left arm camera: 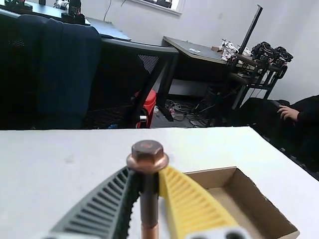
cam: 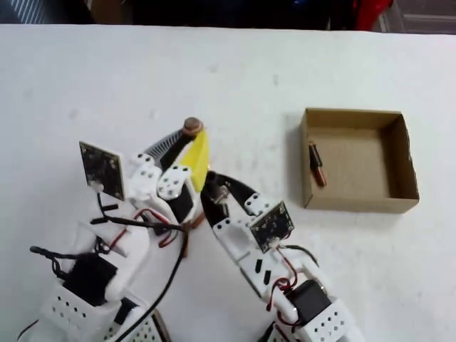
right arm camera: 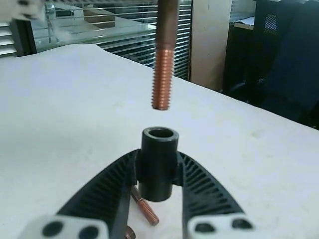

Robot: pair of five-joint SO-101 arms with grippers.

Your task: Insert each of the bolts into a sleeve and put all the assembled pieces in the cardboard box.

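The left gripper (left arm camera: 145, 180) is clamped on a copper bolt (left arm camera: 147, 155). Its grey finger (left arm camera: 107, 199) and yellow finger (left arm camera: 187, 204) press the shank from either side just under the flanged hex head. In the high view this gripper sits left of centre in the frame, with the bolt head showing at its tip.

The right gripper (right arm camera: 158, 167) is just beside it, lower and nearer the middle of the high view. Its two black ribbed fingers (right arm camera: 107, 194) are closed on a black sleeve (right arm camera: 158, 144). The sleeve stands upright with its open bore facing up. The threaded end of the held bolt hangs directly over that bore, near the rim but apart from it, so the bolt is not yet in the sleeve.

A second bolt (right arm camera: 145, 209) lies loose on the white table (cam: 107, 78) beneath the right gripper's fingers.

The cardboard box (cam: 354, 204) rests open on the table in the right half of the high view, well apart from both grippers. One assembled piece (cam: 316, 165), dark sleeve on copper bolt, lies inside against the wall nearest the arms.
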